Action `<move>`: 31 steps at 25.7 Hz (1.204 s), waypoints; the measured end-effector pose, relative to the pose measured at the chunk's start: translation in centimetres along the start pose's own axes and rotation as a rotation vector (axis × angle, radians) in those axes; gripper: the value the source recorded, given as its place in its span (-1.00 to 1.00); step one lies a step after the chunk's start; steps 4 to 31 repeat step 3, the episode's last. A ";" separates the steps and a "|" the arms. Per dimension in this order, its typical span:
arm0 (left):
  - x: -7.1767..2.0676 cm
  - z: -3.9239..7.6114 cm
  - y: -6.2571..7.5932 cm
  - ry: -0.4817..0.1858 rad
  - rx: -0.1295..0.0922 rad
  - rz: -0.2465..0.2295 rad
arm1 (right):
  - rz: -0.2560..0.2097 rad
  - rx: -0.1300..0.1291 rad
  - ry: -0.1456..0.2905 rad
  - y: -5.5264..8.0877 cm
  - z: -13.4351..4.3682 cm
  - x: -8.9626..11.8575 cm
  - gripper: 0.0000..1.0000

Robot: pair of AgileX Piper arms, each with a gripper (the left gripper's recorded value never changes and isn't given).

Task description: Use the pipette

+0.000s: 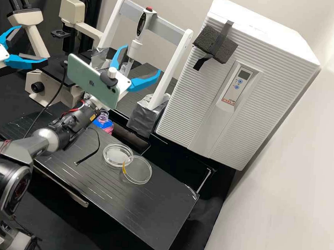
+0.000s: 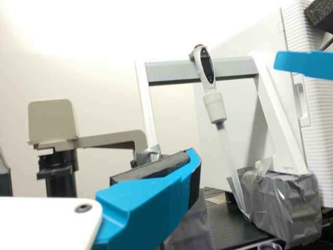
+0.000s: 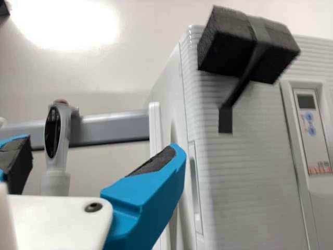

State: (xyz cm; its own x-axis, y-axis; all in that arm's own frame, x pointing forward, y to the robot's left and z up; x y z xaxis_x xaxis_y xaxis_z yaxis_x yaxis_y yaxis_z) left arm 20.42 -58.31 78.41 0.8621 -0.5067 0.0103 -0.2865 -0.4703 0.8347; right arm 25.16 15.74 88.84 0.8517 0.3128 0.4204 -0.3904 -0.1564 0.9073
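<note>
Black bench, one pipette, two petri dishes, left fingers apart, right fingers apart

Dark grey arm, apparently red-wired; white pincer, bright blue fingers.

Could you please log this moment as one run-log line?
pipette: on stand | right gripper: open, at pipette | left gripper: open, by microscope | grasp: not yet

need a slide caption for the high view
Open right tool lined up at the pipette hanging on its white stand, two clear dishes on the black bench below.
</note>
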 end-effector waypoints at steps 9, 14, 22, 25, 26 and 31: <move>-0.76 -0.2 -0.8 0.037 -0.021 -0.030 | -0.007 -0.010 -0.015 -0.9 1.0 -1.2 1.00; -0.76 -0.2 -0.8 0.037 -0.021 -0.030 | -0.007 -0.010 -0.015 -0.9 1.0 -1.2 1.00; -0.76 -0.2 -0.8 0.037 -0.021 -0.030 | -0.007 -0.010 -0.015 -0.9 1.0 -1.2 1.00; -0.76 -0.2 -0.8 0.037 -0.021 -0.030 | -0.007 -0.010 -0.015 -0.9 1.0 -1.2 1.00; -0.76 -0.2 -0.8 0.037 -0.021 -0.030 | -0.007 -0.010 -0.015 -0.9 1.0 -1.2 1.00; -0.76 -0.2 -0.8 0.037 -0.021 -0.030 | -0.007 -0.010 -0.015 -0.9 1.0 -1.2 1.00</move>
